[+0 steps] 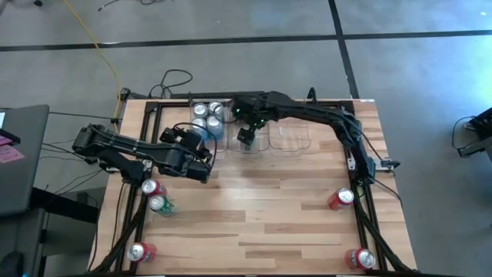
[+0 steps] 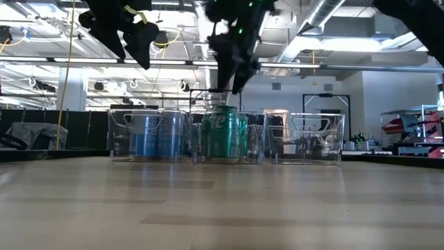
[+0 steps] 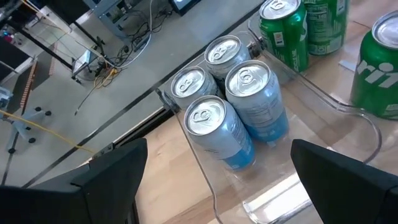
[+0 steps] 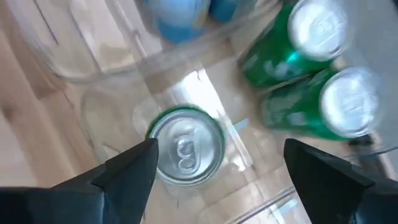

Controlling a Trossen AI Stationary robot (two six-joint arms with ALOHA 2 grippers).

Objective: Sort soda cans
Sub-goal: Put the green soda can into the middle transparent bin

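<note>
Three clear bins stand in a row at the table's far side. The left bin (image 3: 205,168) holds several upright blue and silver soda cans (image 3: 214,127). The middle bin (image 4: 99,118) holds three upright green soda cans. My right gripper (image 4: 217,180) hangs open just above one of them (image 4: 185,146), its fingers clear of it; in the low view it (image 2: 232,66) stands over that can (image 2: 223,132). My left gripper (image 3: 217,186) is open and holds nothing, raised beside the left bin (image 1: 206,117) on its near side.
The right bin (image 1: 296,138) holds no cans. Loose cans stand on the table: a red one (image 1: 151,187) and a green one (image 1: 160,204) at the left, a red one (image 1: 141,251) near the front left corner, and red ones (image 1: 342,198) (image 1: 361,258) at the right.
</note>
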